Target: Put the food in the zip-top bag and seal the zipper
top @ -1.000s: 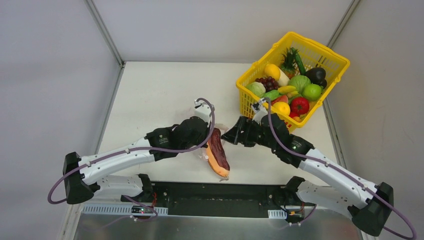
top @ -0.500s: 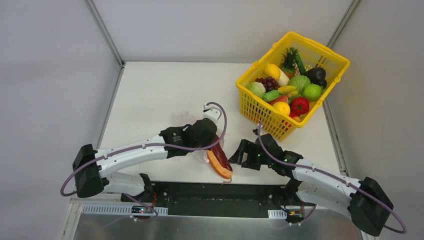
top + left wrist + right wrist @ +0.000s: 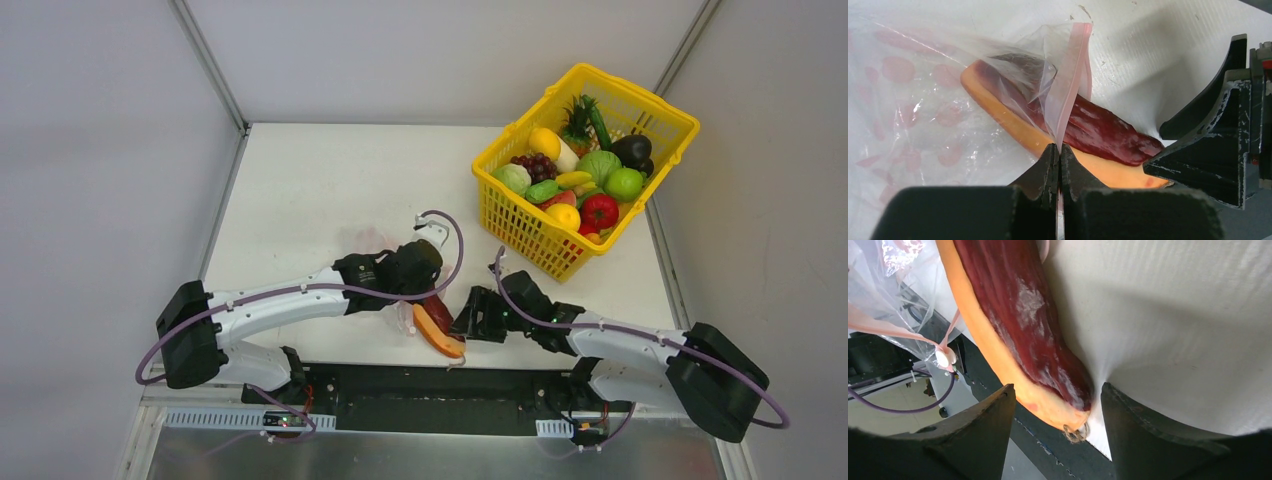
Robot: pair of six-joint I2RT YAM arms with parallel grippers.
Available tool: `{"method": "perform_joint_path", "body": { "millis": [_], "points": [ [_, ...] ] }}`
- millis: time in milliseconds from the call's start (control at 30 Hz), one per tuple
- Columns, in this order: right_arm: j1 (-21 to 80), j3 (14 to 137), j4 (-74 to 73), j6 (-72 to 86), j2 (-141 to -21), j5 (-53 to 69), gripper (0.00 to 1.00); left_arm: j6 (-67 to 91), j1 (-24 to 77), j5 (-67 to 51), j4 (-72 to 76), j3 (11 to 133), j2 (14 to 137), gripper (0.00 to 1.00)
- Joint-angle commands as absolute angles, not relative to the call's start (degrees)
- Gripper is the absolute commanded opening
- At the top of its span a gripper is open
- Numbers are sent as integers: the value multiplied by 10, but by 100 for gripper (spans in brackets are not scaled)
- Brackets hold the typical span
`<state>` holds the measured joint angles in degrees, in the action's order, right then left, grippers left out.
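A long piece of food (image 3: 441, 328), dark red on top and orange along its side, lies near the table's front edge. Its far end is inside the mouth of the clear zip-top bag (image 3: 913, 100). My left gripper (image 3: 1058, 150) is shut on the bag's pink zipper strip (image 3: 1073, 75) and holds it up over the food (image 3: 1098, 130). My right gripper (image 3: 1057, 387) is open, one finger on each side of the food's near tip (image 3: 1068, 415), with a gap on both sides. The other food (image 3: 575, 180) sits in the yellow basket.
The yellow lattice basket (image 3: 520, 215) stands at the back right, full of toy fruits and vegetables. The table's front edge (image 3: 1098, 440) lies just under the food's tip, with a dark rail below. Both arms (image 3: 290, 300) meet near the front middle.
My right arm has swung from beside the basket down to the front edge, and its fingers now straddle the food's tip. My left gripper has moved down with the bag.
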<state>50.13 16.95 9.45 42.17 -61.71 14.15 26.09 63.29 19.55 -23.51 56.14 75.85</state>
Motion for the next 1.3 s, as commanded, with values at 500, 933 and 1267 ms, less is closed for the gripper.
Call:
{"method": "perform_joint_path", "body": {
  "millis": [500, 933, 1267],
  "points": [
    [537, 164, 203, 362, -698, 128, 1, 275, 630, 165, -229, 520, 774, 0],
    [537, 190, 241, 322, -597, 165, 0, 258, 631, 102, -202, 526, 747, 0],
    [537, 214, 242, 223, -553, 265, 0, 188, 634, 28, -217, 572, 677, 0]
  ]
}}
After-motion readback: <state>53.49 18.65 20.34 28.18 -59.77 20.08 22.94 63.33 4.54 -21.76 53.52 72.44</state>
